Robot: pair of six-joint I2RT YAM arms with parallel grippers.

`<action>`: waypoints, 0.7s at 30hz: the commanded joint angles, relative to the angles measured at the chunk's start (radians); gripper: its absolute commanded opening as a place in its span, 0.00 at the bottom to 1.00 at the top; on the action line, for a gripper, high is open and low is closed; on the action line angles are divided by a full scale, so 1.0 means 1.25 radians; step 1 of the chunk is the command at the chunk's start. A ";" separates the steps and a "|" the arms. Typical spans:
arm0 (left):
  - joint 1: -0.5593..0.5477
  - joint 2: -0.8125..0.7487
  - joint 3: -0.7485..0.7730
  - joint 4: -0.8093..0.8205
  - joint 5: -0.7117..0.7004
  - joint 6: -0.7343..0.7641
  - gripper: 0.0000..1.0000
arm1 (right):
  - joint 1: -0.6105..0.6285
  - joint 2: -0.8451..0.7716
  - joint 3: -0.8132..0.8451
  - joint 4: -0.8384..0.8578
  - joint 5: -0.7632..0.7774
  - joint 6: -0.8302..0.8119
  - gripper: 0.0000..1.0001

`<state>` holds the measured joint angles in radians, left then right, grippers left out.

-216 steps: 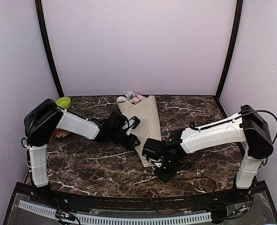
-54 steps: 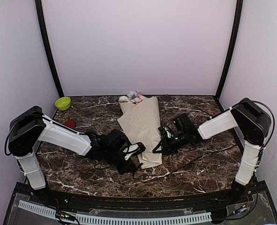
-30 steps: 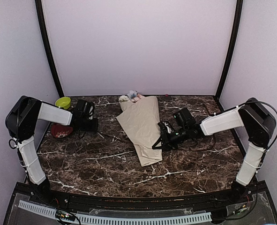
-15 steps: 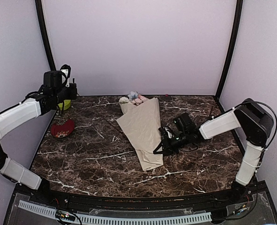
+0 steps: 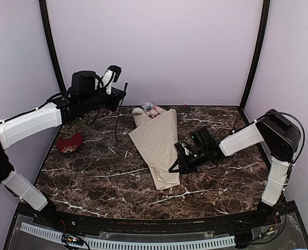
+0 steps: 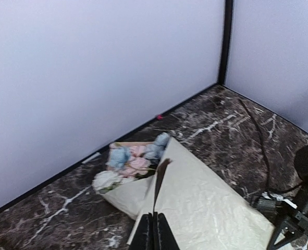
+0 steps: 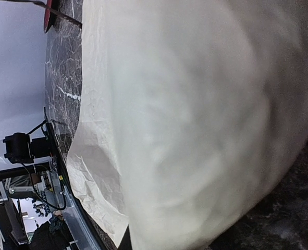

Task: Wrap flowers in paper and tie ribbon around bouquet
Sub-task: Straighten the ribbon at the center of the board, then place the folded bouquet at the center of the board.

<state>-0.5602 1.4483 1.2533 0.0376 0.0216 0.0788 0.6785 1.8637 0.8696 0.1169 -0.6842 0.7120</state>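
Your left jaws are pressed fully together on the thin dark brown ribbon point(image 6: 161, 176), which rises straight out of them in the left wrist view. From above, it hangs in a slack line from the raised left arm point(image 5: 34, 121) down towards the dark marble desk point(image 5: 101, 177), just left of the bouquet. My reading is that you hold it high to draw the strand's length clear before leading it around the cone.

Your right jaws are closed too, low against the right edge of the long beige cone of the bouquet point(image 5: 156, 143), towards its narrow near end. They may be pinning the wrap or holding the ribbon's other end. You cannot tell which, because crinkled beige paper point(image 7: 185, 120) fills the right wrist view and hides the fingertips.

The bouquet lies at the desk's middle with its narrow end near. The pink, white and pale blue roses point(image 6: 133, 161) are at its wide far end by the back wall. No ribbon shows around the cone, so I judge the tying not yet done. Where the strand runs once it nears the desk is too thin to trace. A red shallow dish point(image 5: 69, 143) sits at the left, its contents unclear.
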 commanded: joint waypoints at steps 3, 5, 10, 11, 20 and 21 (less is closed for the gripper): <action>-0.039 0.099 0.027 0.014 0.096 -0.054 0.00 | 0.012 0.008 -0.004 0.020 0.009 0.005 0.00; -0.039 0.127 0.023 0.014 0.115 -0.082 0.00 | 0.012 0.005 -0.007 0.025 0.011 0.011 0.00; -0.078 0.260 0.060 -0.002 0.219 -0.160 0.00 | 0.024 0.027 -0.004 0.037 0.001 0.017 0.00; -0.090 0.289 0.070 0.005 0.229 -0.165 0.00 | 0.028 0.029 -0.004 0.037 -0.001 0.018 0.00; -0.153 0.579 0.246 -0.056 0.269 -0.172 0.00 | 0.032 0.002 -0.008 0.009 0.053 0.008 0.09; -0.161 0.600 0.263 -0.065 0.276 -0.169 0.00 | 0.033 -0.004 -0.004 -0.012 0.066 0.000 0.12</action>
<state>-0.7467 2.1380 1.4982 0.0189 0.3218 -0.1200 0.7082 1.8778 0.8684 0.1593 -0.6651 0.7357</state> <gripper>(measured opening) 0.005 0.072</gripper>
